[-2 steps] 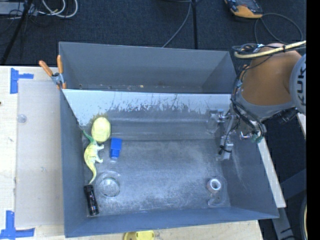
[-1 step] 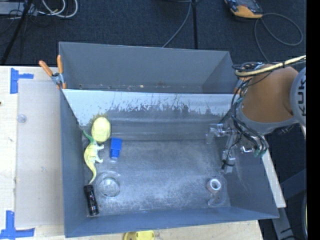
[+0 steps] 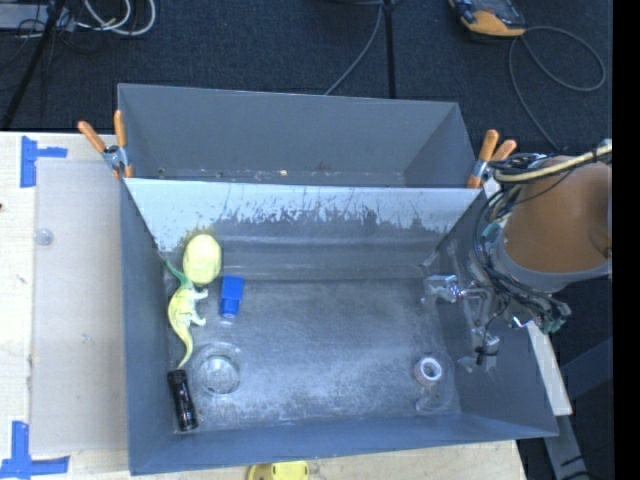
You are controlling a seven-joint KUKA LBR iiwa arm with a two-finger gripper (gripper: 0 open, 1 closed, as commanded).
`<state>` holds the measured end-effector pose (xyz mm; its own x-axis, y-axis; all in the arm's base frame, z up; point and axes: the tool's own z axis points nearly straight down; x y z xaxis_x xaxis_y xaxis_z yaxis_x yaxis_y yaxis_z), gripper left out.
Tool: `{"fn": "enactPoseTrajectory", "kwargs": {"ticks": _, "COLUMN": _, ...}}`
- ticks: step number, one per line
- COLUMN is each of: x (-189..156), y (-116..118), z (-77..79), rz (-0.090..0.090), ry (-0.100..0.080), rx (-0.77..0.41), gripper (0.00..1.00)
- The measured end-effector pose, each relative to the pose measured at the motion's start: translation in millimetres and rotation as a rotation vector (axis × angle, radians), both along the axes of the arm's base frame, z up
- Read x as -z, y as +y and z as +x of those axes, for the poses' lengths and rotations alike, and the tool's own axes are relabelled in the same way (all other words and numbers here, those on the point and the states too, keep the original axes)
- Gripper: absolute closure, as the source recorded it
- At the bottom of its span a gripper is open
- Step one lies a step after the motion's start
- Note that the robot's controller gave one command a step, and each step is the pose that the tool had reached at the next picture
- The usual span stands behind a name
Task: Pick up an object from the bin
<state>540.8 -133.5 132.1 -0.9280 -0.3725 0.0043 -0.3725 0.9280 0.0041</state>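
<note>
Gripper (image 3: 468, 326) hovers, open or closed unclear; white ring (image 3: 430, 370) lies just beside it

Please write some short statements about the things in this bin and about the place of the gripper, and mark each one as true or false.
1. A small white ring lies on the floor of the bin near its lower right corner. True.
2. The blue block is between the gripper's fingers. False: it lies at the left of the bin, beside the yellow-green toy lizard, far from the gripper.
3. A black cylinder lies in the lower left corner. True.
4. The pale yellow ball lies in the middle of the bin. False: it is by the left wall, just above the lizard.
5. Of all the things, the white ring is nearest to the gripper. True.
</note>
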Motion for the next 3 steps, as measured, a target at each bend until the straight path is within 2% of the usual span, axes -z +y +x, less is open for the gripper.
{"fn": "enactPoseTrajectory", "kwargs": {"ticks": 1, "x": 1.3, "y": -1.3, "z": -9.5, "rz": 0.001, "ry": -0.003, "rx": -0.217, "gripper": 0.00}}
{"fn": "enactPoseTrajectory", "kwargs": {"ticks": 2, "x": 60.8, "y": 3.3, "z": -31.7, "rz": 0.005, "ry": -0.002, "rx": -0.442, "gripper": 0.00}}
{"fn": "enactPoseTrajectory", "kwargs": {"ticks": 3, "x": 63.0, "y": 17.3, "z": -20.8, "rz": 0.005, "ry": -0.002, "rx": -0.638, "gripper": 1.00}}
